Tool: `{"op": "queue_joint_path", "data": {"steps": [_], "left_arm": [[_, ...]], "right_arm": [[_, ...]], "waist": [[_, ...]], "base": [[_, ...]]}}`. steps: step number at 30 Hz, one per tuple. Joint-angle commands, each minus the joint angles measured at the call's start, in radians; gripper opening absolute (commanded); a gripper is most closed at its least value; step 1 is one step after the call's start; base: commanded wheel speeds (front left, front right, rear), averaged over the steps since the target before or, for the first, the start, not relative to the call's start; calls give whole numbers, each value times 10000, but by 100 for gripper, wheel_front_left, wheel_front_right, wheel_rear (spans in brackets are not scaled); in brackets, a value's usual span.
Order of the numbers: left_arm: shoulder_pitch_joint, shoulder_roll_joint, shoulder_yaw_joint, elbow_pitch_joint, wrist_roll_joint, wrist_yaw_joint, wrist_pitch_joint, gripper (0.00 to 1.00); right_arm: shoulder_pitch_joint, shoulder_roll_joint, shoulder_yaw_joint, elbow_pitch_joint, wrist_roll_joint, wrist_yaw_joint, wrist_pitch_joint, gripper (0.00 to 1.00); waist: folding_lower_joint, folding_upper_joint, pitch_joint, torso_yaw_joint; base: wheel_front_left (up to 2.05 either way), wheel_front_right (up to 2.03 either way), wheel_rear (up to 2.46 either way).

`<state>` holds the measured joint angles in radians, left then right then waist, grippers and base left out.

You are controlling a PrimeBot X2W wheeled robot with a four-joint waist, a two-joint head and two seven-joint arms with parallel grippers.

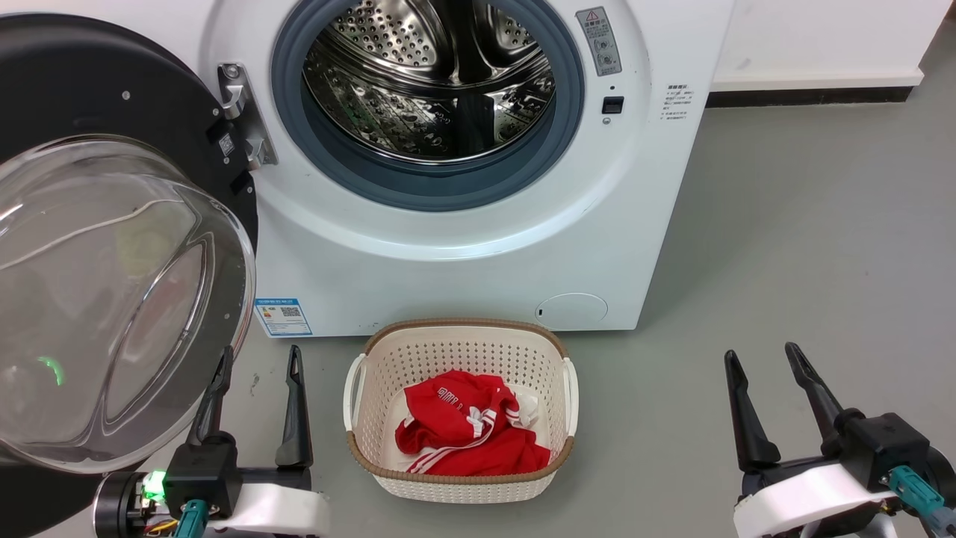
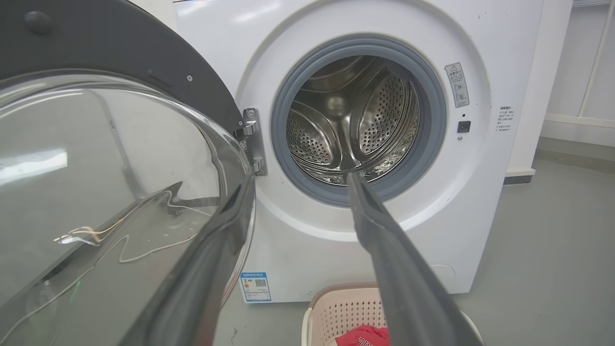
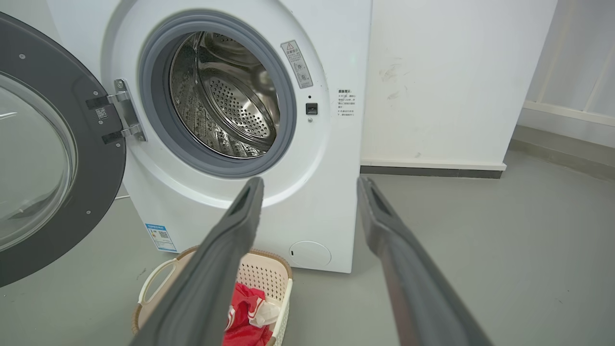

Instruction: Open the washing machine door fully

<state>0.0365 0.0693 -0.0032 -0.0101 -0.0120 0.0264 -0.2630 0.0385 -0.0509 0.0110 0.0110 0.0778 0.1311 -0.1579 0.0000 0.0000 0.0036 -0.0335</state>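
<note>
The washing machine door (image 1: 119,246) is swung wide off its hinge at the left of the washing machine (image 1: 463,246), so the drum is fully exposed. The left gripper (image 1: 259,351) sits just beside the door's lower edge, fingers spread and holding nothing. The right gripper (image 1: 761,351) is well off to the right, also spread and empty. A basket (image 1: 459,332) sits on the floor in front.

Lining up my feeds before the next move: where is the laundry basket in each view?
Head view: laundry basket at bottom centre, in front of the washing machine.
Left wrist view: laundry basket at the bottom edge, right of centre, cut off.
Right wrist view: laundry basket at the bottom, left of centre, cut off.
Shared landmark: blue label sticker by the basket's left side.
</note>
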Motion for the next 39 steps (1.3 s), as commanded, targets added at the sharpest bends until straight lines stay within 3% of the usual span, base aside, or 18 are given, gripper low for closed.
{"op": "queue_joint_path", "data": {"steps": [1,14,15,18,39], "left_arm": [[72,32,9,-21,-55,2,-25,100],[159,20,-13,-53,-180,-64,-25,100],[77,-4,-4,-17,-165,-54,0,0],[47,-37,60,218,-393,-87,83,0],[-369,-75,350,817,-4659,-490,1084,0]], "right_arm": [[11,15,28,20,11,-7,-25,100],[119,15,99,51,157,-7,48,100],[49,0,94,42,113,0,44,0],[143,0,146,150,318,0,28,0],[-354,-236,33,744,4692,-1,544,0]], "waist": [[0,0,5,2],[0,0,-21,71],[0,0,-22,74],[0,0,-22,77],[0,0,-19,121]], "base": [[0,0,0],[0,0,0],[0,0,0],[0,0,0],[0,0,0]]}}
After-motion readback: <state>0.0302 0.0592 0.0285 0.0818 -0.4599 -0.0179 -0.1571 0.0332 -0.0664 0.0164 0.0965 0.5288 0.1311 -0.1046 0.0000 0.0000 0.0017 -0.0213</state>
